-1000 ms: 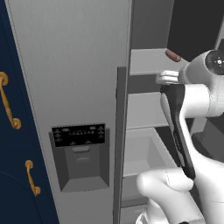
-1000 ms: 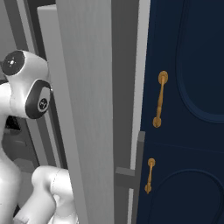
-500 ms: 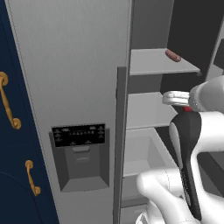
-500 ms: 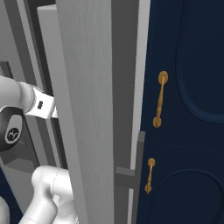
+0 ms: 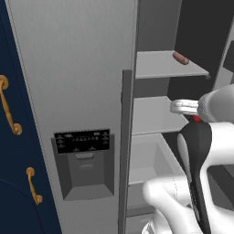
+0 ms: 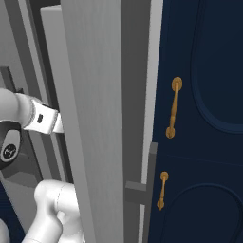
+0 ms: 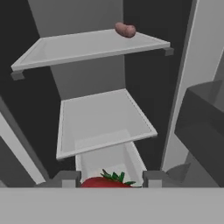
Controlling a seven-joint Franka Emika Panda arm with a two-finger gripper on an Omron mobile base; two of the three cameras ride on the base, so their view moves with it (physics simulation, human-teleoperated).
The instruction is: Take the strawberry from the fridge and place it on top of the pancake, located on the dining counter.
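Strawberry (image 7: 106, 181) sits right between the two dark finger tips at the bottom of the hand view, its red top and green leaves showing just above the lower band. The jaws (image 7: 111, 180) stand wide apart on either side of it and have hold of the fruit.

From the left base view, the white arm rises from the lower right, its dark-sided forearm standing nearly upright, and bends at the top so that the hand (image 5: 185, 107) reaches sideways toward the open fridge (image 5: 77, 82) compartment. A small spot of red (image 5: 196, 119) shows just beneath the wrist there; whether that is the fruit I cannot tell. In the right base view, the arm's white link (image 6: 42, 119) runs in from the left edge and passes behind the grey door (image 6: 95, 118) of the fridge.

The hand view looks into the fridge interior. An upper shelf (image 7: 78, 48) carries a reddish-brown sausage (image 7: 125, 29) near its back right corner. A lower shelf (image 7: 103, 122) lies beneath it, and a pale drawer bin (image 7: 111, 159) sits below that, directly behind the held fruit. The hand is level with the front of this bin, apart from both shelves.

Beside the fridge stand navy cabinets (image 6: 204, 142) with gold handles (image 6: 173, 107), and the closed fridge door bears a black dispenser panel (image 5: 83, 140).
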